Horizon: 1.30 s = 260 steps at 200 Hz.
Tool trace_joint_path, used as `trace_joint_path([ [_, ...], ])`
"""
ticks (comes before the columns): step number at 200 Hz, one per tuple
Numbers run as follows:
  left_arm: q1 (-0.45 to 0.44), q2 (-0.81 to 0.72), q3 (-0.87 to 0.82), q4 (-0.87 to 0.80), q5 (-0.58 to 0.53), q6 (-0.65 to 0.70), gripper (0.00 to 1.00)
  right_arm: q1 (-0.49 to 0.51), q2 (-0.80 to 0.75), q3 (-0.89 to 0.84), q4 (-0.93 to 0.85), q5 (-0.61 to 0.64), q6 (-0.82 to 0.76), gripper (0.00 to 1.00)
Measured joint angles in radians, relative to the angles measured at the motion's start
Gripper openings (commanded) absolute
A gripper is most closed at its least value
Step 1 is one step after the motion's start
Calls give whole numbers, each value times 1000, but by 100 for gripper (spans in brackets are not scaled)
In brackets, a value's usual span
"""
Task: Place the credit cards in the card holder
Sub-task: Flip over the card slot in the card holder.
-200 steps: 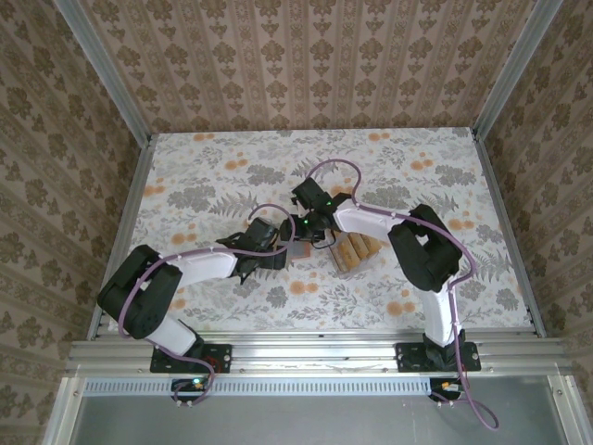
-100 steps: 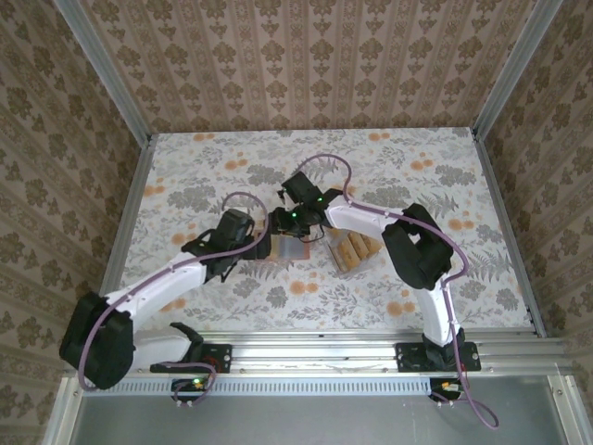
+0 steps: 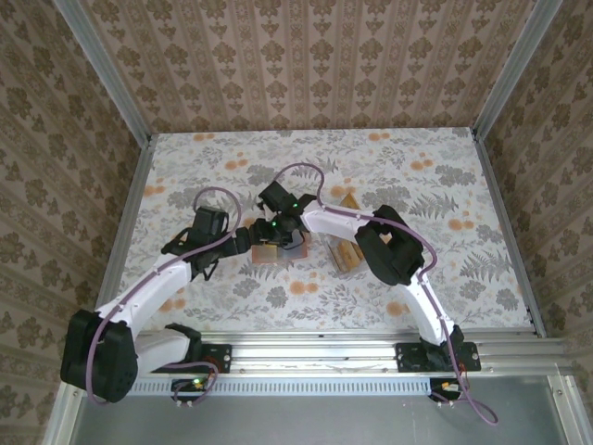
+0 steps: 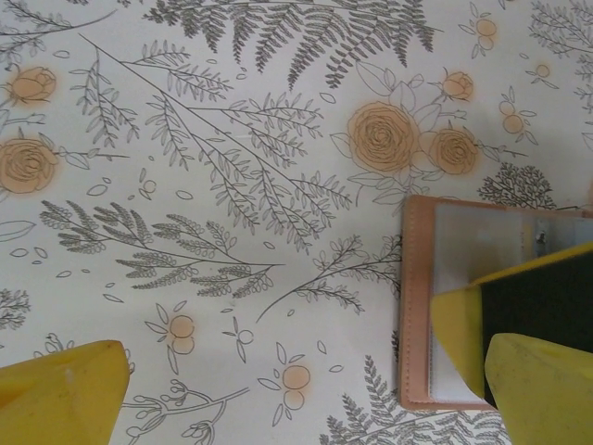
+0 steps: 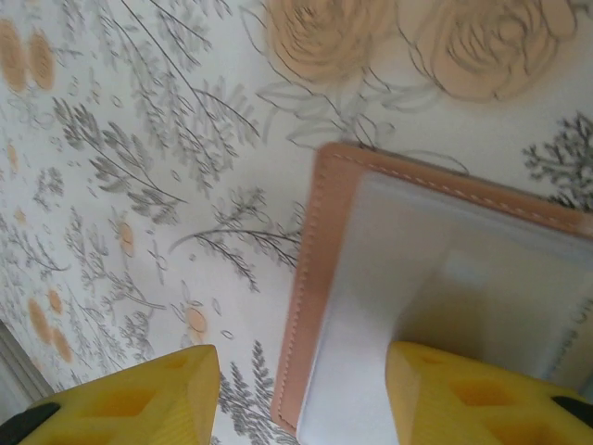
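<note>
The small salmon-brown, leather-like folding card holder point(image 5: 389, 232) lies open on the flower-printed table point(image 4: 232, 139), grey lining up. The right gripper point(image 5: 296, 394) is spread across its edge, one finger above the lining and the other off it. The left gripper point(image 4: 296, 380) gapes wide and empty, with the card holder at one of its fingers.

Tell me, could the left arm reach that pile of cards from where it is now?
Probably not directly. The credit cards lie beyond the card holder, and the right gripper hovers over that holder, between the left gripper and the pile. It would likely have to go around.
</note>
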Motion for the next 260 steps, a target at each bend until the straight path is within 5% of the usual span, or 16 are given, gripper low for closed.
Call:
trace_joint_path([
  [64, 3, 18, 2, 0, 43, 0, 100, -21, -44, -6, -71, 3, -12, 51],
  [109, 3, 119, 45, -6, 77, 11, 100, -114, -310, -87, -154, 60, -91, 51],
  [146, 0, 167, 86, -8, 85, 25, 100, -193, -497, -158, -286, 221, -225, 47],
  [186, -21, 204, 111, -18, 83, 29, 100, -204, -509, -242, -397, 377, -334, 43],
  [260, -83, 281, 163, -21, 71, 29, 100, -123, -514, -356, -381, 399, -340, 39],
])
